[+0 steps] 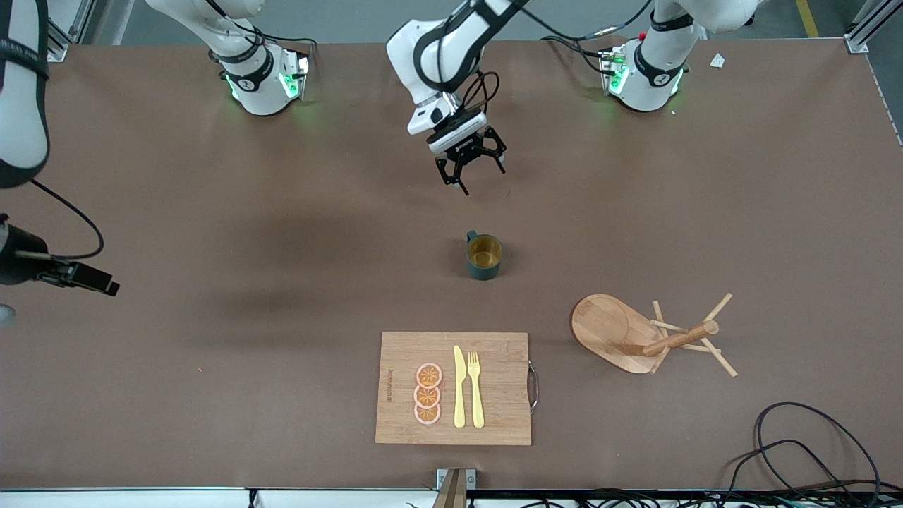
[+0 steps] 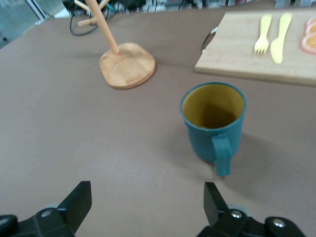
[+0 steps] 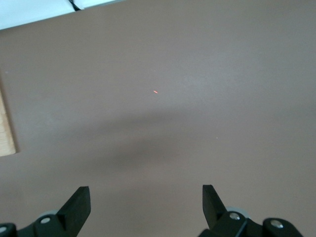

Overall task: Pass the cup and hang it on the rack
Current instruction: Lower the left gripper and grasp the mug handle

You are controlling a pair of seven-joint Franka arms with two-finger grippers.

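Observation:
The dark teal cup (image 1: 484, 257) with a mustard-yellow inside stands upright in the middle of the table. In the left wrist view the cup (image 2: 213, 123) turns its handle toward the gripper. My left gripper (image 1: 473, 171) hangs open over bare table, between the robots' bases and the cup, apart from it. Its jaws (image 2: 146, 200) hold nothing. The wooden rack (image 1: 677, 341) stands upright on its oval base toward the left arm's end, nearer to the front camera than the cup, and the rack (image 2: 127, 64) carries nothing. My right gripper (image 1: 79, 277) waits open over the right arm's end, its jaws (image 3: 146, 200) empty above bare table.
A bamboo cutting board (image 1: 501, 381) lies nearer to the front camera than the cup, with orange slices (image 1: 427, 394), a yellow knife (image 1: 459, 388) and a fork (image 1: 476, 388) on it. Black cables (image 1: 797, 437) loop near the front edge at the left arm's end.

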